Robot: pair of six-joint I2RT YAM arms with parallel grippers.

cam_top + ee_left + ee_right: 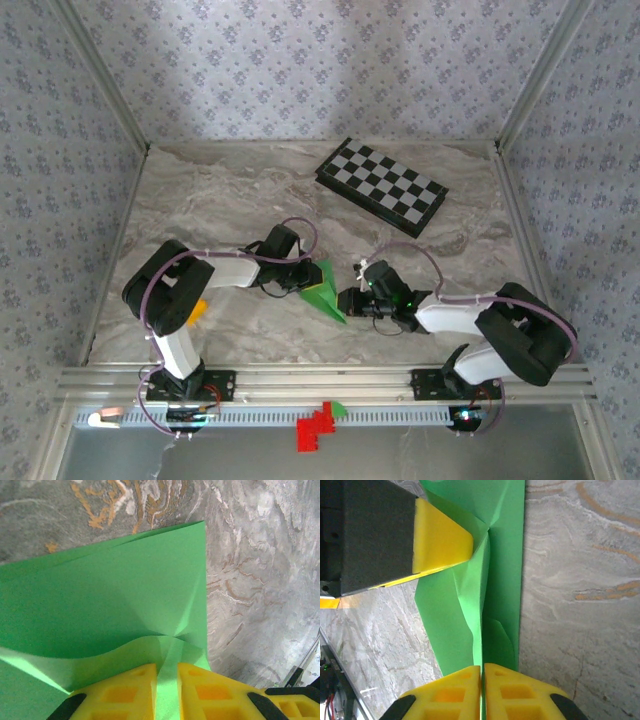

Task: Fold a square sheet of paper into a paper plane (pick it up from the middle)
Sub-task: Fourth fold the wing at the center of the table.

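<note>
Pinching folded green paper (326, 296), left gripper (166, 672) and right gripper (482, 672), checkerboard (382, 186) well behind

Green paper (326, 291): one
Checkerboard (382, 186): one
Orange block (198, 308): one
Worktop (230, 195): one
Arms: two, left arm (222, 268), right arm (455, 316)
Hands: two, left hand (304, 281), right hand (348, 301)

My left claw (303, 279) and right claw (346, 300) crowd each other at the green paper (325, 292) mid-table. The checkerboard (381, 187) blocks the far right; the table (200, 190) lies open far left.

Floral wallpapered walls (300, 60), marbled tabletop (240, 190) — metal frame (110, 92)
</note>
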